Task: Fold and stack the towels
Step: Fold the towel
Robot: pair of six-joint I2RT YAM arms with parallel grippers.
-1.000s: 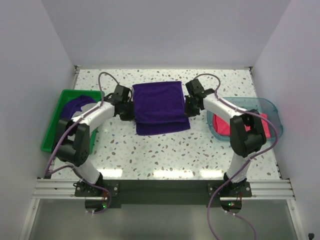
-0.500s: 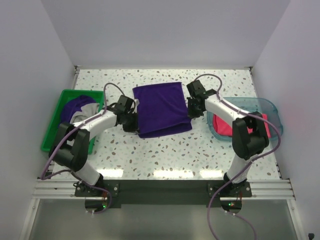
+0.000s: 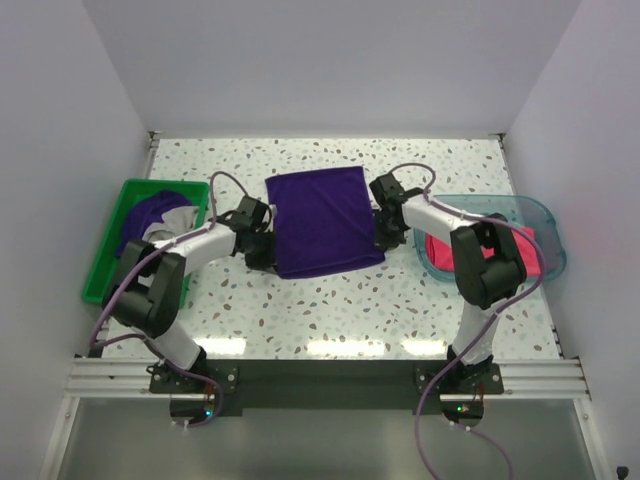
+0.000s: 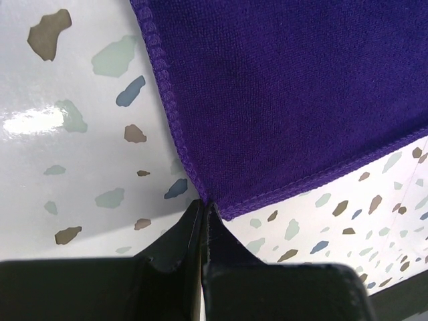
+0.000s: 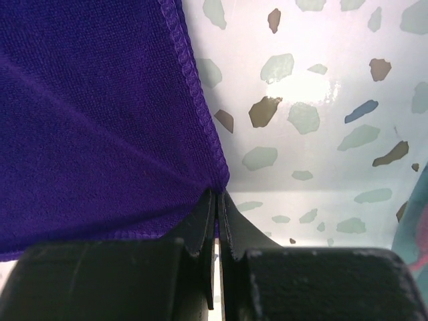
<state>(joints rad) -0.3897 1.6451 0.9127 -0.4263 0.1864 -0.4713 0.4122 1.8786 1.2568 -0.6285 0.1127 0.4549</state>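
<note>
A dark purple towel (image 3: pixel 322 220) lies folded flat in the middle of the table. My left gripper (image 3: pixel 263 249) is shut on its near-left corner; the left wrist view shows the closed tips (image 4: pixel 202 204) pinching the hemmed corner of the towel (image 4: pixel 287 93). My right gripper (image 3: pixel 386 233) is shut on the near-right corner; the right wrist view shows purple cloth (image 5: pixel 93 127) caught between the closed tips (image 5: pixel 218 195). A hot pink towel (image 3: pixel 447 252) lies in the teal tray. Another purple towel (image 3: pixel 148 211) and a pale grey-white towel (image 3: pixel 179 217) lie in the green bin.
The green plastic bin (image 3: pixel 101 268) stands at the left edge of the table. The translucent teal tray (image 3: pixel 538 214) stands at the right, its edge showing in the right wrist view (image 5: pixel 409 247). White walls enclose the speckled tabletop (image 3: pixel 330 305).
Both grippers have moved toward the near edge, carrying the towel's top layer. It now covers the lower layer that stuck out in front.
</note>
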